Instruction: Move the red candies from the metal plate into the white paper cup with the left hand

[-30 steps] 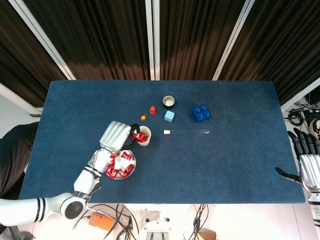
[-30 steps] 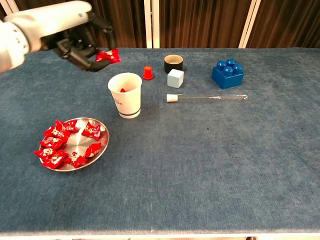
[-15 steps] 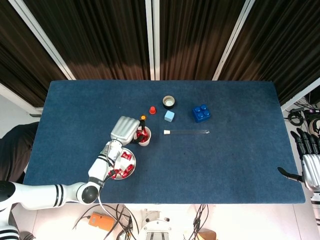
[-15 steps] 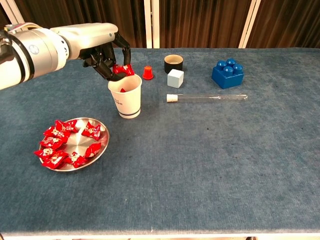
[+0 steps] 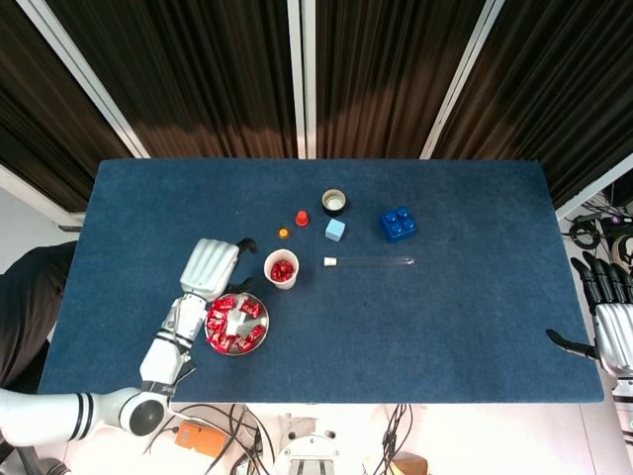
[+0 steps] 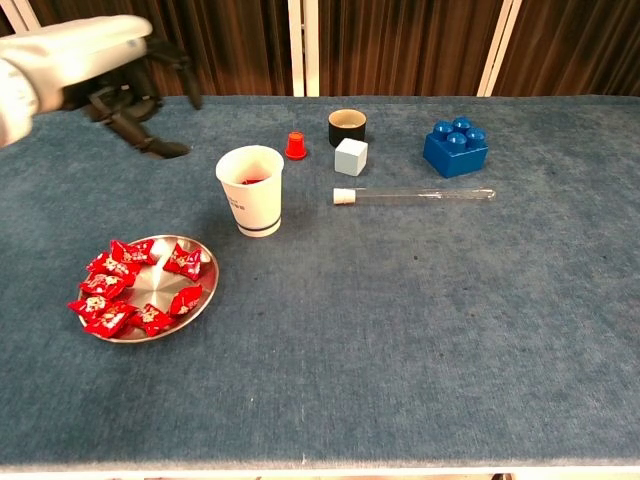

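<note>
The white paper cup (image 6: 251,189) (image 5: 281,268) stands upright with red candies inside it. Just to its lower left, the metal plate (image 6: 201,300) (image 5: 259,343) holds several red candies (image 6: 135,290) (image 5: 235,324). My left hand (image 6: 112,75) (image 5: 210,267) hovers left of the cup and above the plate's far side, fingers spread and empty. My right hand (image 5: 605,309) hangs off the table's right edge with its fingers apart, holding nothing.
Behind the cup are a small red cap (image 6: 295,145), a small orange cap (image 5: 283,233), a black cup (image 6: 347,126), a pale blue cube (image 6: 351,156) and a blue toy brick (image 6: 455,147). A clear test tube (image 6: 415,195) lies right of the cup.
The candy pinched in my left hand over the cup is now in the cup. The hand has opened and drawn back to the left.
</note>
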`<state>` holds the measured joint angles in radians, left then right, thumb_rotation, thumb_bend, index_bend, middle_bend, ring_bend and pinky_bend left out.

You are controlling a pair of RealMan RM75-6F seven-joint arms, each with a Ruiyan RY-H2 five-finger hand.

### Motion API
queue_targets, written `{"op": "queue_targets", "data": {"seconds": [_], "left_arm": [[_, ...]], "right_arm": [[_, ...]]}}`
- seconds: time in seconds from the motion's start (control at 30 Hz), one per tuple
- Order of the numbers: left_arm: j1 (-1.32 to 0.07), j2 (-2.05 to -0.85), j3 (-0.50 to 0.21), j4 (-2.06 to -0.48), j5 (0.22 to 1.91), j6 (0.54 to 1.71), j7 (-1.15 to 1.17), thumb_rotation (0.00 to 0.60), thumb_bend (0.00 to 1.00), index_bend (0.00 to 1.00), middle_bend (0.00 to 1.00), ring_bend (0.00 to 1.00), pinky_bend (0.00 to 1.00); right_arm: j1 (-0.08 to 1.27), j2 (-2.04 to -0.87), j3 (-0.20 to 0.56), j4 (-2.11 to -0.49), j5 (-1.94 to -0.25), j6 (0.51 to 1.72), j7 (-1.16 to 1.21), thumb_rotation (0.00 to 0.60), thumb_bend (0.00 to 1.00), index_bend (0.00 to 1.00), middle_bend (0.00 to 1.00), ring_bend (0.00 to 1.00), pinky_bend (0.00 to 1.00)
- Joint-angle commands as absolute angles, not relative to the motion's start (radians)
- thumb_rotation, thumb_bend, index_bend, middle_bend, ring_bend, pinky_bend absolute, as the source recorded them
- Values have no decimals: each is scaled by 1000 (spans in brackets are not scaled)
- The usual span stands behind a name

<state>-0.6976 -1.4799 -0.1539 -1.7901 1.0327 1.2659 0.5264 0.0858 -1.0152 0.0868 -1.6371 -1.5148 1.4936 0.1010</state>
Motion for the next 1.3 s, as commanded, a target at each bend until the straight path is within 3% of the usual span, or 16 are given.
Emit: {"op": "queue_targets", "data": {"seconds": [0.03, 0.4, 1.07, 1.3], "left_arm": [[-622, -1455, -80, -1795, 1109, 1332, 486, 600, 161, 397, 899, 852, 786], [-573, -1561, 6, -1632, 1120, 1279, 570, 600, 207, 419, 899, 852, 786], [-558, -1627, -24, -1554, 1087, 1202, 627, 600, 225, 439, 899, 853, 786], [-558, -1638, -34, -1528, 1069, 1177, 640, 600, 291, 473, 899, 853, 786]], "right_arm": [[91, -1016, 87, -1638, -1519, 1488, 103, 600, 185, 0, 27, 0, 69], [96, -1011, 84, -1649, -1527, 1486, 111, 600, 185, 0, 27, 0, 69], [92, -1005, 81, -1666, -1522, 1488, 94, 600, 185, 0, 27, 0, 69], [92, -1003, 81, -1669, -1520, 1487, 90, 600, 185, 0, 27, 0, 69]]}}
